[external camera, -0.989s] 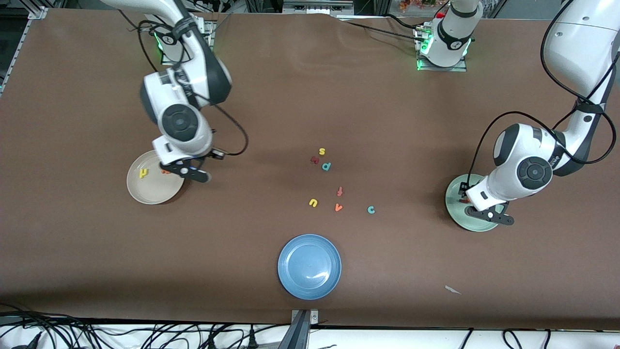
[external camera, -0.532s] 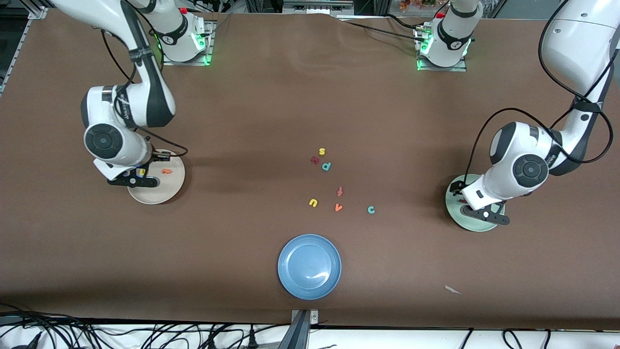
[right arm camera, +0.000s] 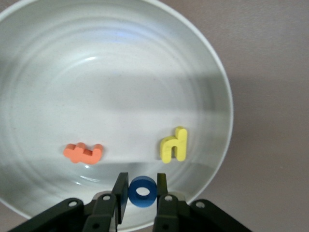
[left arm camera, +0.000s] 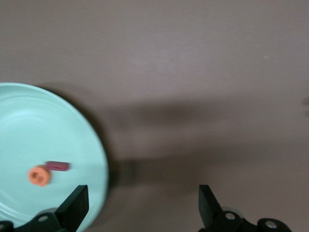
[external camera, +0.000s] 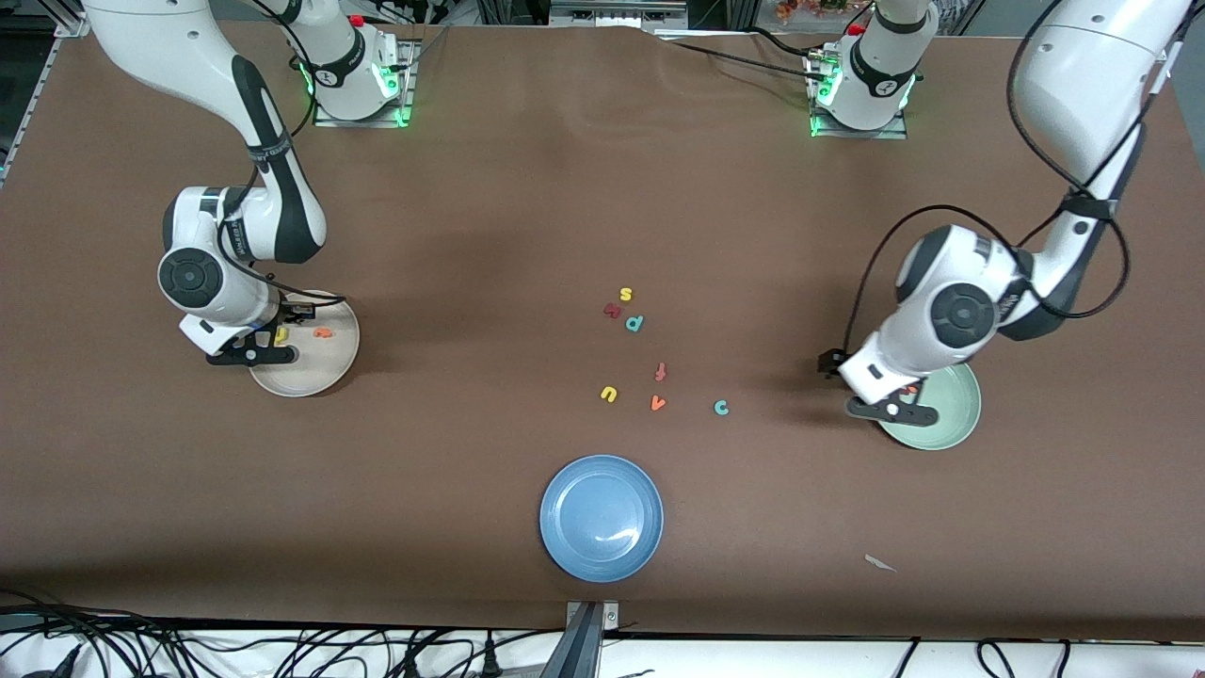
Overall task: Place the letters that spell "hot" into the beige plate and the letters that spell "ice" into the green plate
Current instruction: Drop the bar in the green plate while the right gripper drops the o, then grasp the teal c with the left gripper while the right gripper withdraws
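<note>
Since the blue "o" (right arm camera: 142, 191) is a tiny, light, springy foam ring, the right gripper (right arm camera: 141, 193) pinches it across its outer edge over the beige plate (right arm camera: 203, 72), above the "h" (right arm camera: 174, 144) and "t" (right arm camera: 83, 152). With jaws wide open, the left gripper (left arm camera: 140, 210) hangs over the green plate's (left arm camera: 29, 125) edge; "i" (left arm camera: 58, 166) and "e" (left arm camera: 39, 175) lie inside. The teal "c" (external camera: 721, 407) lies on the counter (external camera: 527, 188), clear of its nearest neighbour, the "v" (external camera: 658, 403).

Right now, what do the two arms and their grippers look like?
Both arms are glossy white with dark grey joint bands and round dark caps at the wrists. Loose black cables loop along each. The left gripper and right gripper are black, with flat black fingers. The bases glow green.
</note>
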`<state>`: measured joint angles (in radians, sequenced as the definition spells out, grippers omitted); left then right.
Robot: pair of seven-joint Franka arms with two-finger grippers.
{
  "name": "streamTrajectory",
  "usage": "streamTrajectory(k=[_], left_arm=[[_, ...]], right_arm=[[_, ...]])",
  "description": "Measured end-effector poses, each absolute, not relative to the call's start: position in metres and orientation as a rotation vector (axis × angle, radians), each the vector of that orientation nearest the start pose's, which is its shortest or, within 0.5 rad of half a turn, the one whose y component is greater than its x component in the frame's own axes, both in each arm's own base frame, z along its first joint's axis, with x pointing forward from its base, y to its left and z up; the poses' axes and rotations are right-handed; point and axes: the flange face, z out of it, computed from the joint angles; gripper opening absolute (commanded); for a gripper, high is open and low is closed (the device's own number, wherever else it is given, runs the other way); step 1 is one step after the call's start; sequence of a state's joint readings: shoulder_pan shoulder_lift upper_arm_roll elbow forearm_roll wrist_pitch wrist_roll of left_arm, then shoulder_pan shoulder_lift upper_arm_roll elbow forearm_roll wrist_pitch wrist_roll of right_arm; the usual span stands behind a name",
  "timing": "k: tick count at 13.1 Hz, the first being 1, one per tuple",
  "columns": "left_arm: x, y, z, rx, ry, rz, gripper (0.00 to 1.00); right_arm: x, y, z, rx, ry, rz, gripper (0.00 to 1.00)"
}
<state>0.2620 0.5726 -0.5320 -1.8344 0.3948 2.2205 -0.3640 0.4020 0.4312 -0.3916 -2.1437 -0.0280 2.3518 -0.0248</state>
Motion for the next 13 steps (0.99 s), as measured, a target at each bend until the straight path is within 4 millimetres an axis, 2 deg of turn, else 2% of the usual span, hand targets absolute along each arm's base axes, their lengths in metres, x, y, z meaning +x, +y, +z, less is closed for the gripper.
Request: streamTrajectory(k=[1,4,7,8,10,12,13], left_arm=[[0.616,-0.155,0.244,-3.092,0.119,0.113,1.0],[0.608,-0.205,0.238,-3.102,-0.015,0.104,1.0],[0.609,-0.239,0.232,-3.118,-0.146,0.092,1.0],[0.611,-0.251,0.231,-3.125,-0.188,0.087,1.0],[0.613,-0.274,0.225,-3.137,-0.245,0.087,1.0],[0.613,-0.289,0.217,-3.143,-0.281,0.098,1.0],[0.615,-0.294,0.214,-3.148,-0.296,0.099,1.0]], right_arm=[[0.55,0.002,0.2,-3.288,-0.124,0.32,0.81],[0.553,0.0,0.209,-3.277,-0.114,0.295,0.98],[0.559,-0.02,0.237,-3.275,-0.048,0.26,0.98],[0.563,-0.024,0.253,-3.269,-0.027,0.264,0.98],[0.574,-0.03,0.298,-3.247,0.011,0.306,0.98],[0.585,-0.033,0.349,-3.23,0.038,0.331,0.98],[0.589,-0.033,0.368,-3.225,0.05,0.333,0.99]])
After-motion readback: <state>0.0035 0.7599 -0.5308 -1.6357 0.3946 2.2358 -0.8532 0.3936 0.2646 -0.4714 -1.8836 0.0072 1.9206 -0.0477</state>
